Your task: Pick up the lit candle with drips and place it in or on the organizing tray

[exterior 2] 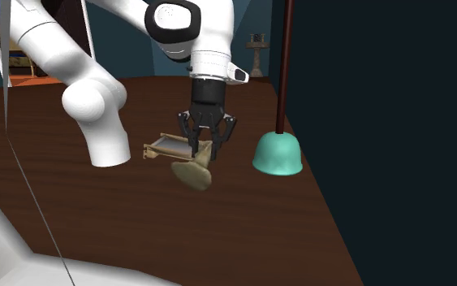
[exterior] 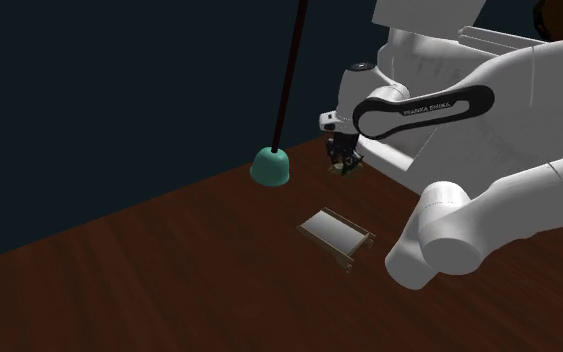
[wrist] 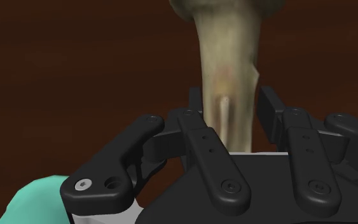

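Both fingers [wrist: 271,109] of the gripper [exterior 2: 206,140] pinch the tilted candle [exterior 2: 192,171], and the tray [exterior 2: 155,151] is just beside it, toward the second exterior view's left.

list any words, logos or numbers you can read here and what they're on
"FRANKA EMIKA": small white letters on the black band of the arm's link, in the shoulder view; only just readable.
No text can be seen on the candle, the tray or the teal base.
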`<state>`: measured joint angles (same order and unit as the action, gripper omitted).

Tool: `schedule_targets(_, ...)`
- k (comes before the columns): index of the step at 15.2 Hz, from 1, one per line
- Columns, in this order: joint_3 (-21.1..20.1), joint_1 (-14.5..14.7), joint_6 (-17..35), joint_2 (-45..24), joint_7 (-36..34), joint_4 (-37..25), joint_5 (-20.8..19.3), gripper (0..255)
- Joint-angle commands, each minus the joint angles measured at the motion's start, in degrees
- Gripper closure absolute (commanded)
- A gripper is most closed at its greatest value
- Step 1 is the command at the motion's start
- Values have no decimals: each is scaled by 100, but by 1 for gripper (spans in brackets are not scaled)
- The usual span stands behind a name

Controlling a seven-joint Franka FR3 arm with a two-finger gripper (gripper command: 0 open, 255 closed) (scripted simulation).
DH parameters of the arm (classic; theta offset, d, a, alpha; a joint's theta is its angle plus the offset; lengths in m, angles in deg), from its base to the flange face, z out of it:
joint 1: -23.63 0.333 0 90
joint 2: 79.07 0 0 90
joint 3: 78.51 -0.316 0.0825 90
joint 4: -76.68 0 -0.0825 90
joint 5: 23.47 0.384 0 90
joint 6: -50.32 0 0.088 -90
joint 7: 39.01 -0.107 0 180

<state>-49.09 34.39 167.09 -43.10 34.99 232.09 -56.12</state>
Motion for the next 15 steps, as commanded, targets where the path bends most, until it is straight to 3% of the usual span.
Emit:
schedule_targets(1, -66, 10, -198, 98, 34, -98, 60, 255)
schedule_targets(11, -338, 53, -1059, 419, 213, -651, 312, 255)
schedule_targets(15, -761, 105, -1349, 929, -135, -292, 508, 255)
